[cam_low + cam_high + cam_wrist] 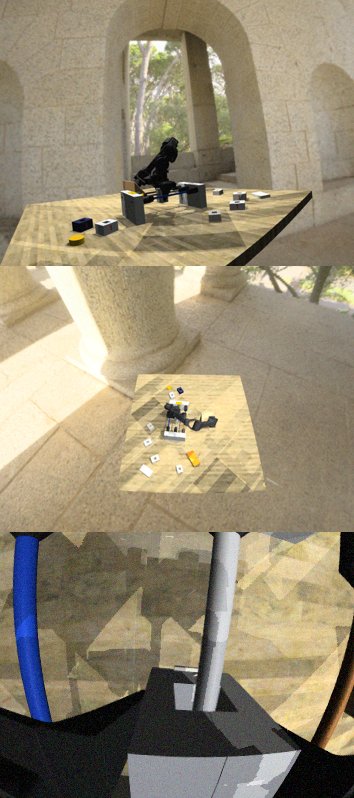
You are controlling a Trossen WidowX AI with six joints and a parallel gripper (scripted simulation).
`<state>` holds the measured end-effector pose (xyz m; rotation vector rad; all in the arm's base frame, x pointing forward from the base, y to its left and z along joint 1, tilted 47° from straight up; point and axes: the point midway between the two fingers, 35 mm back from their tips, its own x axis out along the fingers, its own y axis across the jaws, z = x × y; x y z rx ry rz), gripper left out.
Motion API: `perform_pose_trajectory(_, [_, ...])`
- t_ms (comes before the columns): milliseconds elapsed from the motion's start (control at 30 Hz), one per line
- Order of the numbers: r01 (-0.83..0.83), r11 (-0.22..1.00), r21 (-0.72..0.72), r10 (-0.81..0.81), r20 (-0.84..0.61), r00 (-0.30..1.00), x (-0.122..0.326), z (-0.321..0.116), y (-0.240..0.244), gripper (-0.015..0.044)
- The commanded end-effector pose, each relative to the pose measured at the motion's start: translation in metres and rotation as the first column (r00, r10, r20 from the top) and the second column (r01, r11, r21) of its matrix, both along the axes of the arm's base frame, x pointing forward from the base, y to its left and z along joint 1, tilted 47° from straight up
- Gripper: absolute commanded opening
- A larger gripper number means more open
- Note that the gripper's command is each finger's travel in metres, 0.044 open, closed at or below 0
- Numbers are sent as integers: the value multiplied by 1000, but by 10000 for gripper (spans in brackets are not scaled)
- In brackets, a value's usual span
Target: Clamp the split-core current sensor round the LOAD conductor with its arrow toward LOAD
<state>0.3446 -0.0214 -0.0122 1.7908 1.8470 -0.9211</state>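
The grey current sensor [162, 198] [175, 777] sits round the middle, grey-white conductor [220, 607], which passes through its window. Its halves look closed, with a thin seam on the near face. A blue conductor [26, 607] [171, 196] runs to the left and a copper one [340, 694] to the right. My gripper [192, 704] [162, 189] [172, 413] has its black fingers against both sides of the sensor. In the top view the arm hides the sensor. The arrow and the LOAD lettering cannot be made out.
The conductors run between two end blocks [174, 437] [132, 205], one with a yellow label [179, 403]. Several white windowed blocks [147, 442] [106, 226], a navy block [180, 390] [82, 224], a yellow disc [168, 387] [76, 240] and an orange block [193, 458] stand around.
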Motion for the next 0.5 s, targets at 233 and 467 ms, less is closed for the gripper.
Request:
perform_pose_trajectory(233, [0,1000,0,0,0,1000,0,0,0,317])
perform_pose_trajectory(467, [0,1000,0,0,0,1000,0,0,0,440])
